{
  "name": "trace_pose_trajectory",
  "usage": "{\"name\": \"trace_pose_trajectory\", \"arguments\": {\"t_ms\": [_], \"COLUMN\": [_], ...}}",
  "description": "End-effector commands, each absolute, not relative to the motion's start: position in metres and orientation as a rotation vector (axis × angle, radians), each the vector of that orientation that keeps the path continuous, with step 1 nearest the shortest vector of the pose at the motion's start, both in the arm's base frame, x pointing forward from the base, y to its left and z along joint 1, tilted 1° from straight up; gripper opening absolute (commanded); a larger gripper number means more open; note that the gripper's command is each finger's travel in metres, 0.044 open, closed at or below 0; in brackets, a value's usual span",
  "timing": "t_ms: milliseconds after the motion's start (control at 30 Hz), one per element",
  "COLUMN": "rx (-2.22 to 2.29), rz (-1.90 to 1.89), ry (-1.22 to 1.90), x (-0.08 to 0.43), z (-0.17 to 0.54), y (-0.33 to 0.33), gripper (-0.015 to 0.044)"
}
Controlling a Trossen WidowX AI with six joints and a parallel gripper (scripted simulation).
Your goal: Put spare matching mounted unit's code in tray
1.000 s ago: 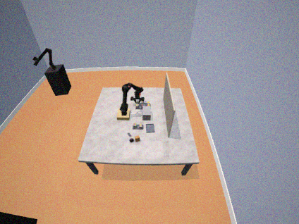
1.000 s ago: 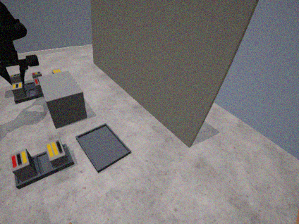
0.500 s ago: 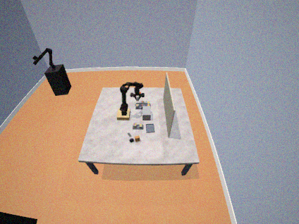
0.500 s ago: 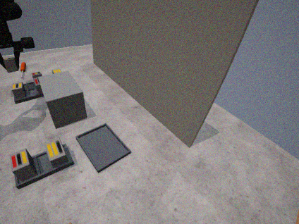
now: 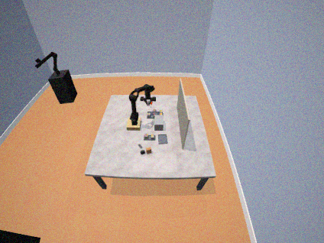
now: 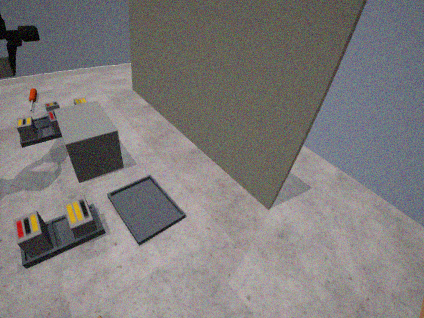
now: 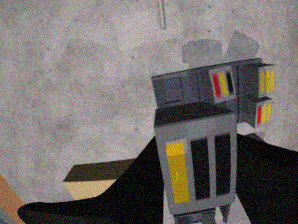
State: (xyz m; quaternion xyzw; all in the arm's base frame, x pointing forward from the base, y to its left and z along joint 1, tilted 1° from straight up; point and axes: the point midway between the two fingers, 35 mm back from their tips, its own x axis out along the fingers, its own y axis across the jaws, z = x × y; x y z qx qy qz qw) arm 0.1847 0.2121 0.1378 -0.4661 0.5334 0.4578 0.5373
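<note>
My gripper (image 5: 148, 102) (image 7: 184, 136) is shut on a grey block (image 7: 180, 204) with one yellow and two black stripes, held high above the back rack. In the exterior view the gripper is partly cut off at the upper left. The back rack (image 5: 151, 116) (image 7: 168, 92) holds blocks, one striped red, yellow and black (image 7: 222, 85). The empty tray (image 5: 163, 139) (image 6: 145, 210) lies flat, well away from the gripper. A grey box (image 5: 159, 123) (image 6: 95, 145) stands between back rack and tray. Which unit is the mounted one, and its back code, I cannot tell.
A front rack (image 5: 149, 139) (image 6: 60, 244) with two striped blocks lies beside the tray. A tall beige panel (image 5: 184, 118) (image 6: 225, 90) stands on the right. A screwdriver (image 6: 33, 95) is at the back. An orange cube (image 5: 148, 150) and a black object (image 5: 142, 152) are near the front.
</note>
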Motion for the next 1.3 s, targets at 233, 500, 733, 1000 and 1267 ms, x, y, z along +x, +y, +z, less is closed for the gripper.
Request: {"name": "trace_pose_trajectory", "arguments": {"t_ms": [233,500,733,1000,1267], "rx": [-1.103,-1.099,-1.095,-1.078,-1.055], "rz": [1.082,1.073,1.061,1.032,0.998], "ry": [1.268,1.265,1.264,1.271,1.294], "x": [0.202,0.235,0.263,0.289,0.309], "z": [0.151,0.154,0.156,0.157,0.158], "y": [0.199,0.175,0.149,0.115,0.075], "gripper": [0.0000,0.0000,0.0000,0.0000,0.0000]}}
